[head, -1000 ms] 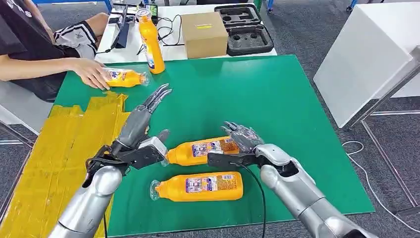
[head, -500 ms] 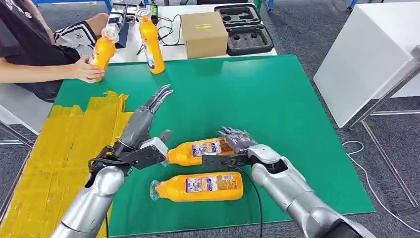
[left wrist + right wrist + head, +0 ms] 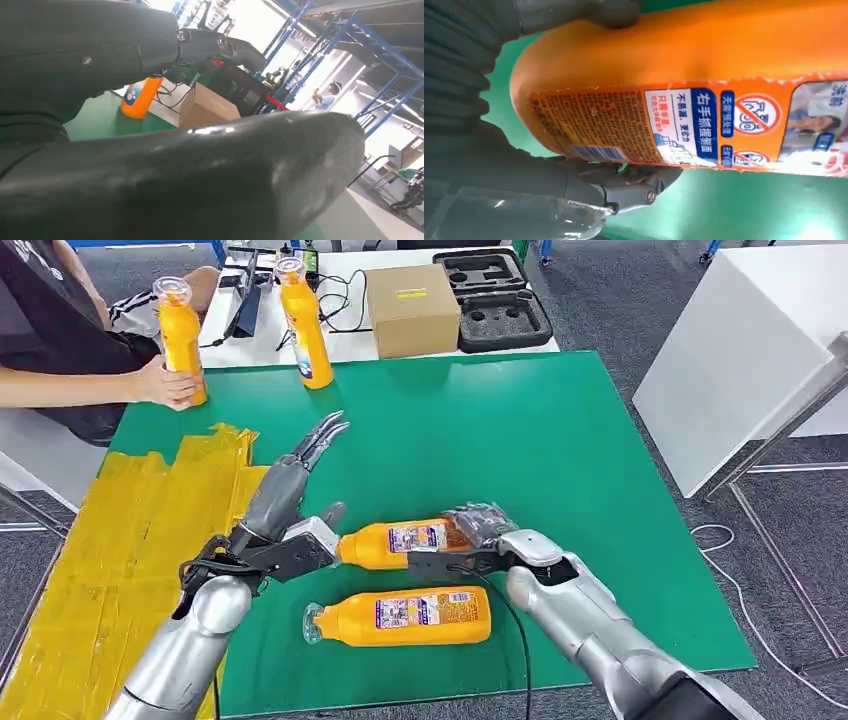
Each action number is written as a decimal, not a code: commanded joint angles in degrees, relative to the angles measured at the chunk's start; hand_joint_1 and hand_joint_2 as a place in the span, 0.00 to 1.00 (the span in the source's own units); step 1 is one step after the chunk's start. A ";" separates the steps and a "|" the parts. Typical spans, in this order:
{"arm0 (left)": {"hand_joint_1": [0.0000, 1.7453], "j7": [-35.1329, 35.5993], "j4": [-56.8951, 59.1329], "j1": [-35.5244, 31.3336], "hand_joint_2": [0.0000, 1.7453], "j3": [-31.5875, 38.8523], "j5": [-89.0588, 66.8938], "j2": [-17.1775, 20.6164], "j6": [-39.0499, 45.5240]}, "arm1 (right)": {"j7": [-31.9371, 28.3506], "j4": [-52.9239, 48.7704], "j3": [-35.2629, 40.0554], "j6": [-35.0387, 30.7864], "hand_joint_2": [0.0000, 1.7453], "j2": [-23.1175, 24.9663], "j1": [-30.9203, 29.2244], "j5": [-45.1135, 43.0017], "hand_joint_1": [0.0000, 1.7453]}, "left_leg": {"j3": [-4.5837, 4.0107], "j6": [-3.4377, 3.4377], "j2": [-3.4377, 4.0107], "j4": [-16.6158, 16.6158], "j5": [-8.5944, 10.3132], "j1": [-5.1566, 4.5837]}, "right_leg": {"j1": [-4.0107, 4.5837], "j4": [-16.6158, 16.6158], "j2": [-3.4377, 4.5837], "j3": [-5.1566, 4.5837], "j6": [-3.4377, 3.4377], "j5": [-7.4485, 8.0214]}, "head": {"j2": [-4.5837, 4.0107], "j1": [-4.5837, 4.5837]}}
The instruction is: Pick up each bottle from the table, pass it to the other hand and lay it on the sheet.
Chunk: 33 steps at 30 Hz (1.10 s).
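Note:
My right hand [image 3: 482, 532] grips the base end of an orange bottle [image 3: 405, 540] lying sideways just above the green mat [image 3: 520, 430]; up close its label [image 3: 684, 125] sits between thumb and fingers. My left hand [image 3: 290, 502] is at the bottle's cap end, fingers stretched out and apart, holding nothing. A second orange bottle [image 3: 400, 615] lies flat on the mat just in front. The yellow sheet [image 3: 120, 530] covers the mat's left part. A third bottle [image 3: 305, 325] stands upright at the mat's far edge.
A person at the far left holds another orange bottle [image 3: 180, 335] upright at the mat's corner. Behind the mat stand a cardboard box [image 3: 410, 308] and a black foam tray [image 3: 495, 300]. A white panel [image 3: 740, 360] is at right.
The person has stood their bottle upright at the far left corner. My right hand has closed tighter on the bottle's base. My left hand has barely moved.

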 commanded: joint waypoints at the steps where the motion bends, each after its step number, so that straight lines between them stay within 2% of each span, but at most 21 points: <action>1: 0.00 -0.02 3.61 -0.96 0.00 0.97 -0.07 -0.66 -0.06 | -0.12 4.11 1.64 -0.72 1.00 -0.09 -1.91 -0.60 1.00 | 0.27 -0.10 -0.02 -0.04 -0.08 0.03 | 0.05 -0.04 -0.11 0.28 -0.08 -0.08 | 0.00 0.00; 8: 0.00 -0.67 4.83 -1.39 0.00 1.15 0.35 -0.57 -0.05 | 1.50 0.88 -1.03 -2.83 1.00 -1.24 -2.58 -0.69 1.00 | 0.33 -0.12 -0.05 -0.02 -0.10 0.03 | 0.05 -0.03 -0.16 0.34 -0.10 -0.11 | 0.00 0.00; 12: 0.00 -0.84 4.26 -0.39 0.00 1.79 0.59 -0.53 -0.06 | 2.93 -8.10 -9.10 -7.60 1.00 -2.04 -1.16 -3.73 1.00 | 0.13 -0.08 -0.04 0.03 -0.06 0.00 | 0.01 0.04 -0.13 0.13 -0.06 -0.08 | 0.00 0.00; 19: 0.00 -1.04 3.91 0.14 0.00 2.01 0.61 -1.14 -0.38 | 1.68 -15.61 -17.68 -8.49 1.00 -2.89 1.38 -9.58 1.00 | 0.16 -0.08 -0.13 -0.02 -0.04 -0.01 | 0.00 -0.02 -0.20 0.18 -0.06 -0.08 | 0.00 0.00; 25: 0.00 -1.04 3.29 0.71 0.00 2.18 0.63 -0.94 -0.36 | 0.35 -15.73 -18.85 -8.39 1.00 -2.40 1.76 -11.79 1.00 | 0.19 -0.08 -0.06 -0.01 -0.06 0.01 | 0.03 -0.04 -0.13 0.20 -0.07 -0.06 | 0.00 0.00; 33: 0.00 -1.13 5.24 -0.95 0.00 2.05 0.98 -1.45 -0.56 | -5.64 -15.25 -20.87 -1.65 1.00 -2.46 2.67 -22.03 1.00 | 0.20 -0.09 -0.11 -0.02 -0.05 0.02 | 0.04 -0.04 -0.18 0.23 -0.07 -0.07 | 0.00 0.00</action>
